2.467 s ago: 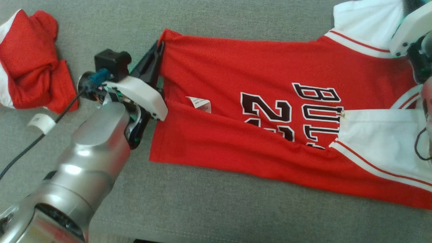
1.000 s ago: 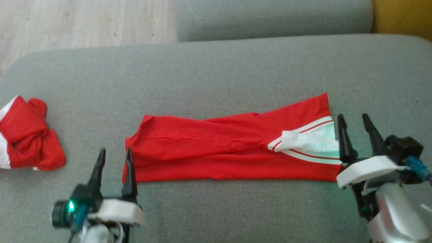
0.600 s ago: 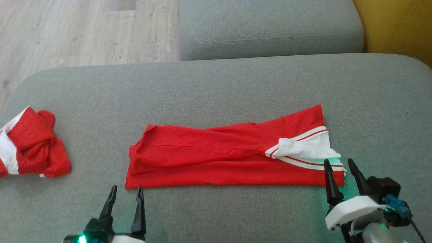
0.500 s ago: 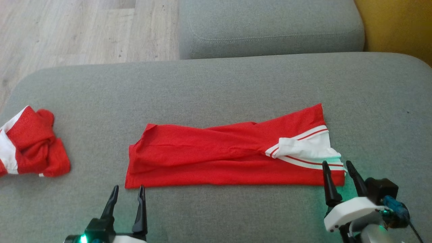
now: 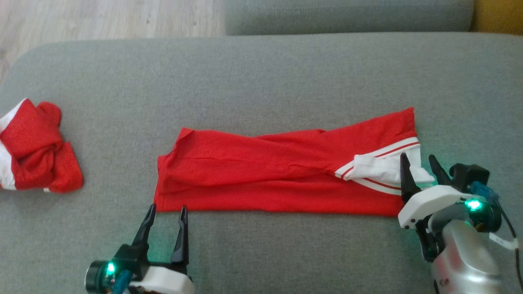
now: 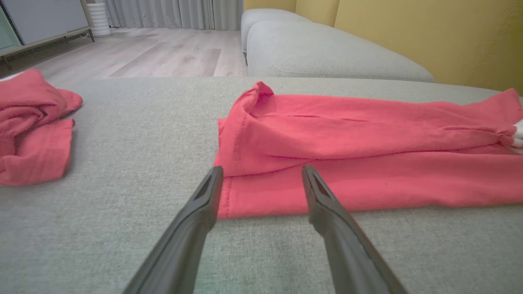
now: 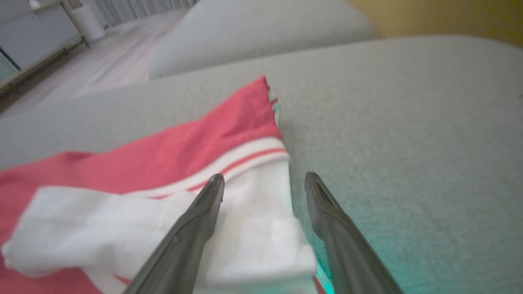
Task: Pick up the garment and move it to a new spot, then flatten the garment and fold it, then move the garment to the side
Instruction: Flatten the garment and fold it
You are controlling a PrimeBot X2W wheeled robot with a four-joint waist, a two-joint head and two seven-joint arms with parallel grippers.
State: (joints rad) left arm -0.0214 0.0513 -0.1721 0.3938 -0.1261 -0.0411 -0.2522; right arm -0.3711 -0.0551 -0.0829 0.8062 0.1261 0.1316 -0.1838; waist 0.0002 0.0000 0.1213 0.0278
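The garment point(image 5: 278, 179) lies across the middle of the grey sofa cushion point(image 5: 261, 81), folded into a long red strip with its white, striped sleeve part at the right end. A couple of seconds ago it lay open under me with the lettering showing; now no lettering shows. Its shape is the same as half a second ago, though my head has tipped and the whole scene sits differently in view.

My left fingers point(image 5: 182, 228) are spread wide and hold nothing. They stay just short of the near left corner – in the left wrist view the corner sits between the two tips.

My right fingers point(image 5: 405, 175) are also spread wide and empty. They have come forward: half a second ago they were at the near right corner, and now they reach over the white part, one tip above the cloth and one past its edge. I cannot tell whether they touch it.

The crumpled red garment point(image 5: 36, 151) lies at the far left, well apart.
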